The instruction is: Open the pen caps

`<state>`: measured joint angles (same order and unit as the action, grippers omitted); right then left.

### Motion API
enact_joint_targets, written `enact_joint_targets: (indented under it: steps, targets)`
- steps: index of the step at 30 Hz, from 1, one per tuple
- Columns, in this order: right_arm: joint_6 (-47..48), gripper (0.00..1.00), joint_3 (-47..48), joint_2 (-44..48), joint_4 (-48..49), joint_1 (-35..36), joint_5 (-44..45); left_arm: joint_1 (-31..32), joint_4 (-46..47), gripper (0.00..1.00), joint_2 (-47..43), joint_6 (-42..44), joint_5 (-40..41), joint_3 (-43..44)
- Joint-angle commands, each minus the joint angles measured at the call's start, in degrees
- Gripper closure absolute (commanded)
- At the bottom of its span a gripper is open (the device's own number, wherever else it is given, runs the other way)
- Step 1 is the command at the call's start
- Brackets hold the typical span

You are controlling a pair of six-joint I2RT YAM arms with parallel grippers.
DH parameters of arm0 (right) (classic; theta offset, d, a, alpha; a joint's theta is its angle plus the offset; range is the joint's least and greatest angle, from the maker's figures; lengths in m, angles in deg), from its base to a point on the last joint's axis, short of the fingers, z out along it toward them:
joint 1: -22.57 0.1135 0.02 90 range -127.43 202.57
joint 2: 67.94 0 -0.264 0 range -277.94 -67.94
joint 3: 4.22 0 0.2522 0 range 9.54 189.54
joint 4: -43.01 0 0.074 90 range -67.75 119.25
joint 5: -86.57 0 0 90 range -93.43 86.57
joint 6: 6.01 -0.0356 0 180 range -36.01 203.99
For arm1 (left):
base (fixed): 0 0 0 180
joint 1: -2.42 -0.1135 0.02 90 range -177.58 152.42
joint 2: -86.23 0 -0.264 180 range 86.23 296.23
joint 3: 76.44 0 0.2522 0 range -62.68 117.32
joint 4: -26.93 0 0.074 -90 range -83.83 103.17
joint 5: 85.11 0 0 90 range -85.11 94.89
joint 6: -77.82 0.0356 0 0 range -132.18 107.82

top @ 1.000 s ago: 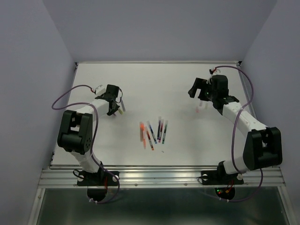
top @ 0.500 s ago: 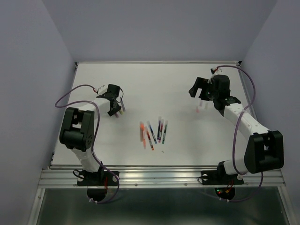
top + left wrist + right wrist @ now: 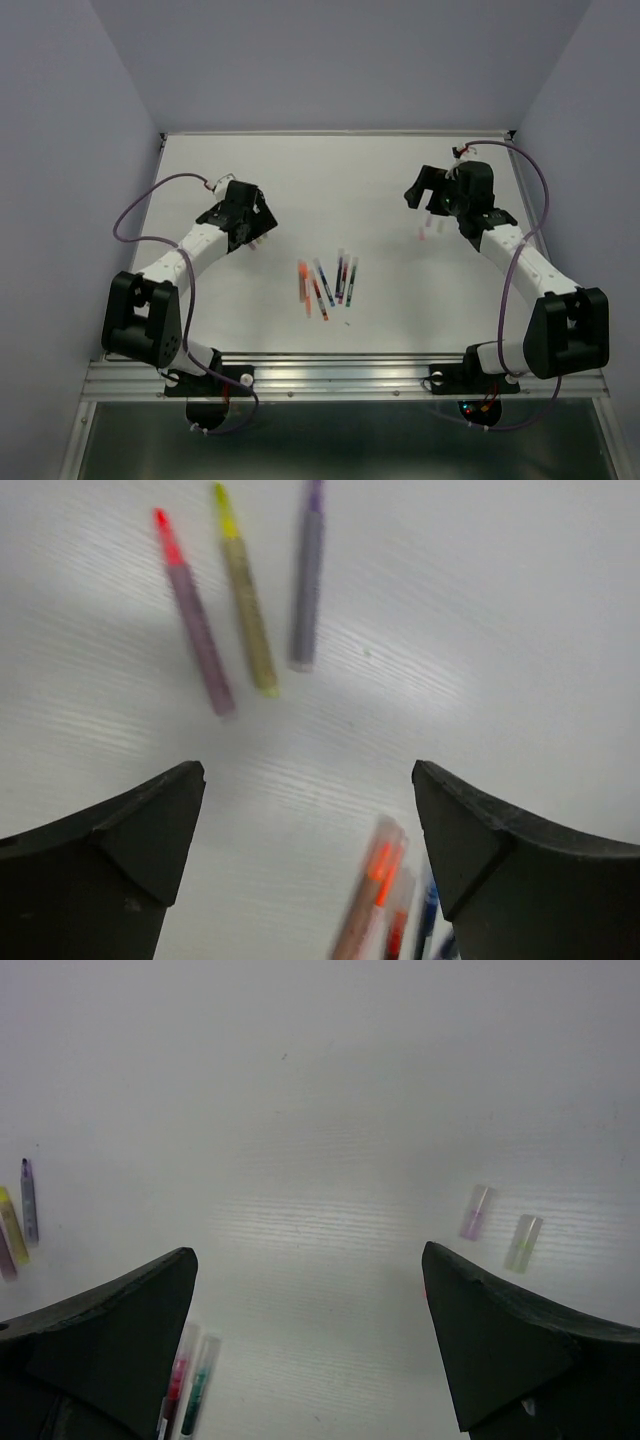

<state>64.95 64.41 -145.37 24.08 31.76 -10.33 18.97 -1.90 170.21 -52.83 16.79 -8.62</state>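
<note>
Both arms reach out from the near rail. The left arm (image 3: 190, 250) folds at its elbow by the left edge and angles inward. The right arm (image 3: 520, 255) mirrors it, stretching up the right side. The left end effector (image 3: 307, 772) hangs low over the bench (image 3: 330, 180) with its fingers spread wide and nothing between them. The right end effector (image 3: 308, 1252) is likewise wide open and holds nothing.

Just ahead of the left fingers lie three uncapped pens, side by side but apart: a red-tipped pen (image 3: 195, 640), a yellow-tipped pen (image 3: 245, 600) and a purple-tipped pen (image 3: 307, 580). In the middle of the bench, between the arms, is a cluster of capped pens (image 3: 327, 284). I count seven, though they lie too close together to be sure.

Near the right end effector, two loose caps lie flat and slightly apart: a pale purple cap (image 3: 476, 1211) and a pale yellow cap (image 3: 523, 1242). From above, a small reddish piece (image 3: 422, 234) lies there too, perhaps a third cap.

Everything lies well in from the bench edges. The broadest run of white surface lies between the cluster and the far wall (image 3: 340, 60).
</note>
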Motion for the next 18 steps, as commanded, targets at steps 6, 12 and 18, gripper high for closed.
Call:
enact_joint_targets:
  steps: [6,12,18]
  targets:
    - [0.4,0.00,-0.5,1.2,2.4,0.4,0.1,16.1,-8.8,0.01,-5.6,4.4,-6.9,-4.7]
    - [0.5,0.00,-0.6,0.9,2.4,0.4,0.0,19.5,-10.4,0.01,-4.6,6.7,-8.5,-6.2]
    - [0.5,0.00,-0.8,0.8,2.4,0.4,1.0,20.5,-10.2,0.03,-2.0,8.2,-8.5,-6.1]
